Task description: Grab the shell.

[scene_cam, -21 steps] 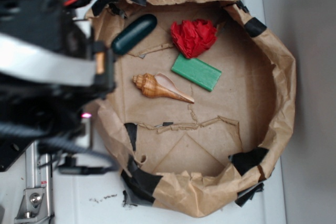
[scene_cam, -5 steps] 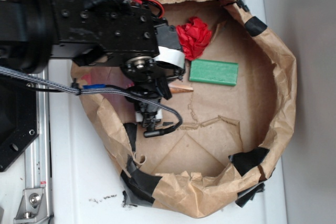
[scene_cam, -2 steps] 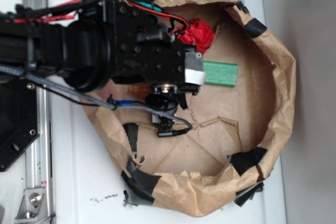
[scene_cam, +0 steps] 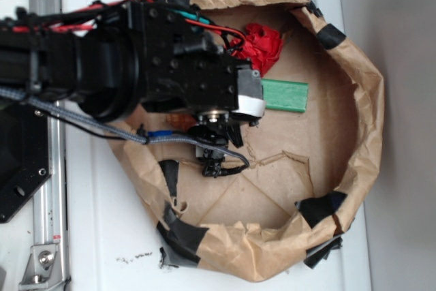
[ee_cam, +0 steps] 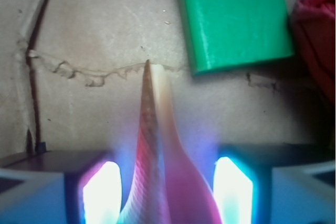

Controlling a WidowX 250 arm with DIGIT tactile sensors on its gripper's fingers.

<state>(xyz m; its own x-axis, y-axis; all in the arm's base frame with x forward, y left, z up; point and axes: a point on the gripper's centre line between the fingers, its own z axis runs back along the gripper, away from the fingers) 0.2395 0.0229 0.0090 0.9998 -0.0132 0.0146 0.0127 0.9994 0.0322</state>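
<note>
Straddling the shell (ee_cam: 157,150), the end effector (ee_cam: 165,187) stood apart; closing squarely on the body should avoid slipping.

shell (ee_cam: 157,150) between fingers (ee_cam: 102,192) | block (ee_cam: 233,19) beyond, right

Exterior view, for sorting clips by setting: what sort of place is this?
Likely a lab tabletop rig: a taped brown paper bin on a white table, holding the shell and a green block.
</note>
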